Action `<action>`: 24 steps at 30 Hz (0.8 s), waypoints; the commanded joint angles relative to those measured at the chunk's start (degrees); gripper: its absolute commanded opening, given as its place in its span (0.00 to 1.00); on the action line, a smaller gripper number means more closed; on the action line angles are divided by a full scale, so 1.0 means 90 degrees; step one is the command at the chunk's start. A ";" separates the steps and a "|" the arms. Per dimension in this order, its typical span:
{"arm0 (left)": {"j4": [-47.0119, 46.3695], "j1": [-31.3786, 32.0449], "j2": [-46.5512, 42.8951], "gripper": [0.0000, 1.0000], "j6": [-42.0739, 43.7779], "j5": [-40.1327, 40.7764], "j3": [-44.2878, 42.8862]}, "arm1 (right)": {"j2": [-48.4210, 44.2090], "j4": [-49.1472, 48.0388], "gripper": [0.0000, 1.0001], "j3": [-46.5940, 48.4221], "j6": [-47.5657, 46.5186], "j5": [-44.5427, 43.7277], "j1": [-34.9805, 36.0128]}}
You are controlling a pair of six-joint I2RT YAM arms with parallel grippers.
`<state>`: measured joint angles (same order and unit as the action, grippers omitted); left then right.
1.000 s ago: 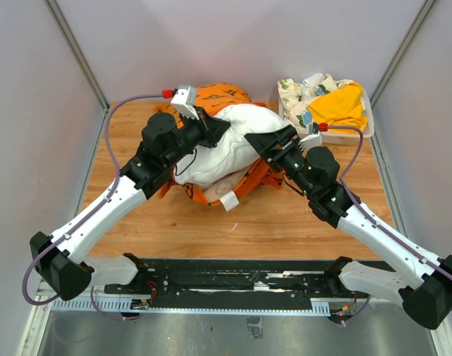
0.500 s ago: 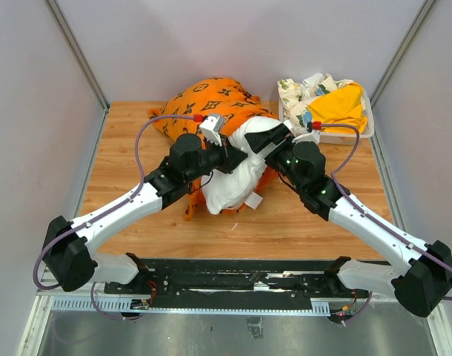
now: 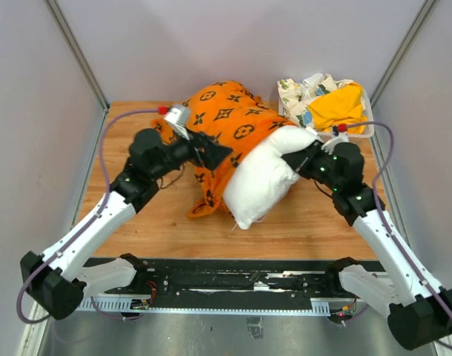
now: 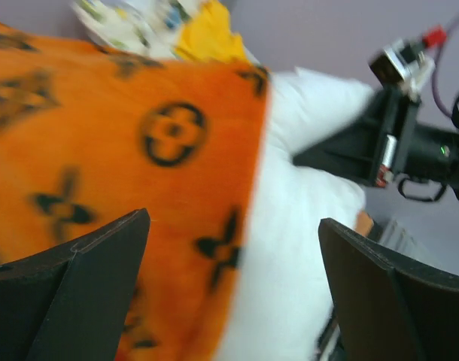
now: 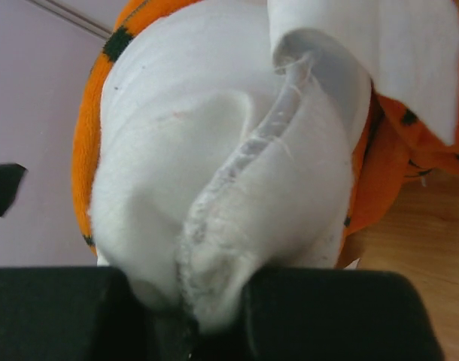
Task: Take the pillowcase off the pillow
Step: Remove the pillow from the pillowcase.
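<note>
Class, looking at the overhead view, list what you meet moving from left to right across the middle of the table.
left arm → pillowcase → pillow → right arm
</note>
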<state>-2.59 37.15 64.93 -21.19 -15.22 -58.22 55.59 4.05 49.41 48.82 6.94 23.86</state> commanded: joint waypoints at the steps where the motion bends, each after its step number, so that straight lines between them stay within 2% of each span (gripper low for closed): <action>1: -0.0279 -0.1382 -0.0580 0.99 -0.0547 -0.0560 0.0008 | -0.0719 0.0495 0.01 -0.0228 -0.0518 0.2695 -0.1429; 3: -0.0300 -0.1901 -0.0329 0.99 -0.0753 -0.0635 -0.0092 | -0.0756 0.0832 0.01 -0.0190 -0.0672 0.3348 -0.1631; 5: -0.0178 -0.2069 0.0247 0.99 -0.0649 -0.0457 -0.0329 | -0.0757 0.1277 0.01 -0.0103 -0.0925 0.3657 -0.1683; 9: 0.0052 -0.2088 0.1649 0.99 -0.0240 0.0143 -0.1081 | -0.0796 0.1380 0.01 -0.0101 -0.0989 0.3903 -0.1692; 14: -0.0212 -0.2082 0.3348 1.00 -0.0002 -0.0220 -0.1907 | -0.0718 0.0888 0.01 -0.0322 -0.0661 0.4158 -0.1684; 17: -0.0165 -0.2081 0.4121 1.00 0.0066 -0.0150 -0.2215 | -0.0630 0.0811 0.01 -0.0370 -0.0624 0.4282 -0.1686; 18: -0.0190 -0.2086 0.4282 0.96 0.0066 -0.0056 -0.2213 | -0.0614 0.0803 0.01 -0.0372 -0.0626 0.4306 -0.1690; 20: -0.0308 -0.2077 0.4473 0.81 0.0034 0.0130 -0.2105 | -0.0602 0.0790 0.01 -0.0360 -0.0652 0.4316 -0.1695; 21: -0.0404 -0.2077 0.4490 0.69 -0.0003 0.0266 -0.2004 | -0.0592 0.0787 0.01 -0.0341 -0.0681 0.4311 -0.1696; 23: -0.0598 -0.2088 0.4397 0.35 -0.0082 0.0598 -0.1761 | -0.0574 0.0788 0.01 -0.0318 -0.0714 0.4306 -0.1701; 24: -0.0684 -0.2094 0.4317 0.24 -0.0122 0.0810 -0.1608 | -0.0560 0.0788 0.01 -0.0289 -0.0737 0.4314 -0.1717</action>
<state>-6.79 18.74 104.05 -23.09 -15.46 -76.09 51.44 13.23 46.11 41.93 39.20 9.63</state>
